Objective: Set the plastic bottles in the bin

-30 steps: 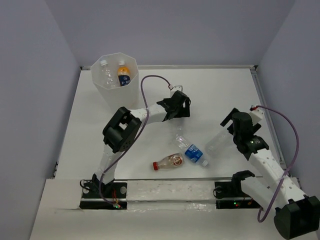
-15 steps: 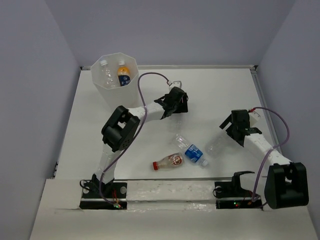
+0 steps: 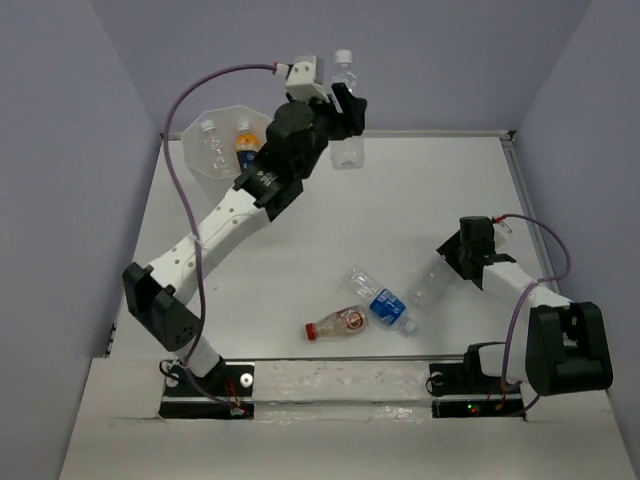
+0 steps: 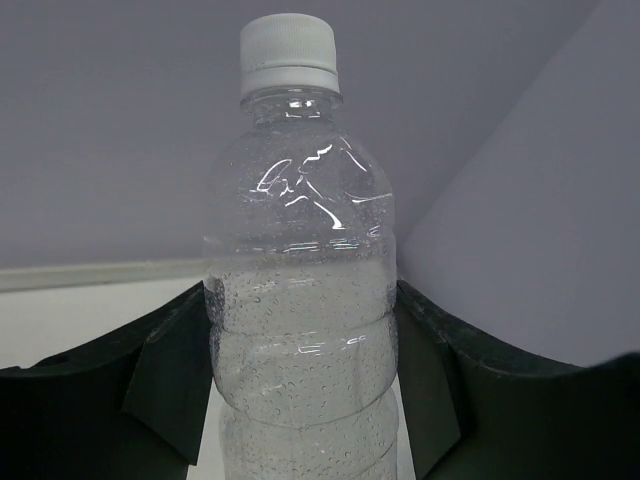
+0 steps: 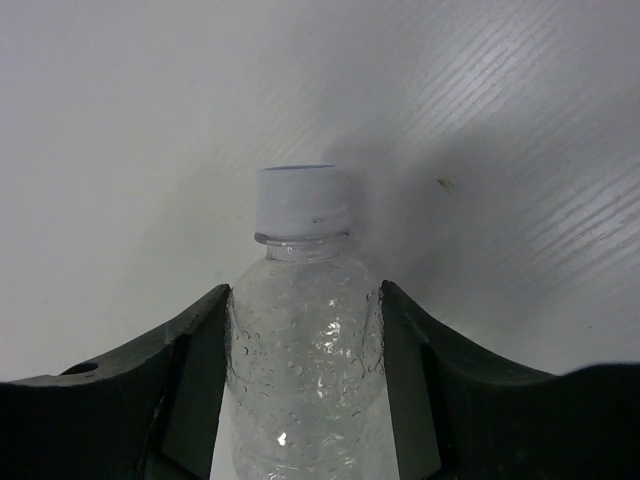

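Clear bottle (image 3: 346, 148) in left pincer (image 4: 302, 345) hangs near rim of bin (image 3: 192, 128).

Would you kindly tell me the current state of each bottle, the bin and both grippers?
left gripper: shut on the lifted bottle.
lifted bottle: capped, upright, held off the table.
right gripper: shut on the table bottle.
table bottle: capped, lying down.
blue-labelled bottle: lying down, ungripped.
red-capped bottle: lying down, ungripped.
bin: upright, open.
orange bottle: inside the bin.
binned clear bottle: inside the bin.
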